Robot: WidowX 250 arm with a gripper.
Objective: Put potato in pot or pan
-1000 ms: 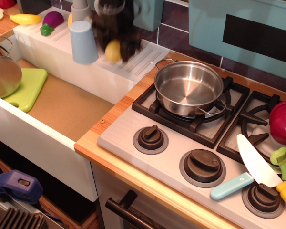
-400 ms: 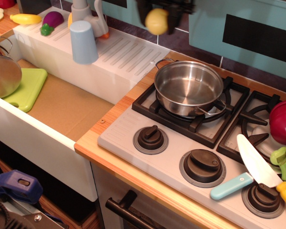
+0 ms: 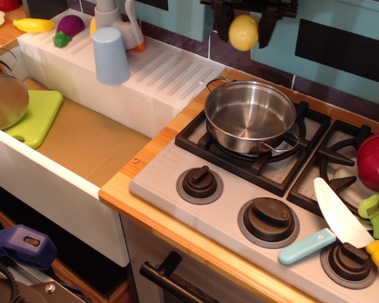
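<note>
The yellow egg-shaped potato [image 3: 243, 32] hangs high at the top of the view, held between the two black fingers of my gripper [image 3: 244, 28]. The gripper is shut on it. It is in the air above the far rim of the wide shallow steel pan [image 3: 250, 116], which stands empty on the left rear burner of the toy stove [image 3: 240, 189]. Most of the arm is out of view above the frame.
A blue cup [image 3: 110, 55] stands upside down on the white drainboard. A long yellow vegetable [image 3: 33, 24] and purple eggplant [image 3: 69, 26] lie far left. A deeper steel pot [image 3: 5, 95] and green cutting board [image 3: 35, 115] sit in the sink. A red bowl [image 3: 374, 161] and toy knife [image 3: 328, 224] lie right.
The gripper has carried the potato up from the drainboard beside the blue cup and to the right, to a spot above the pan's far rim. Nothing else moved.
</note>
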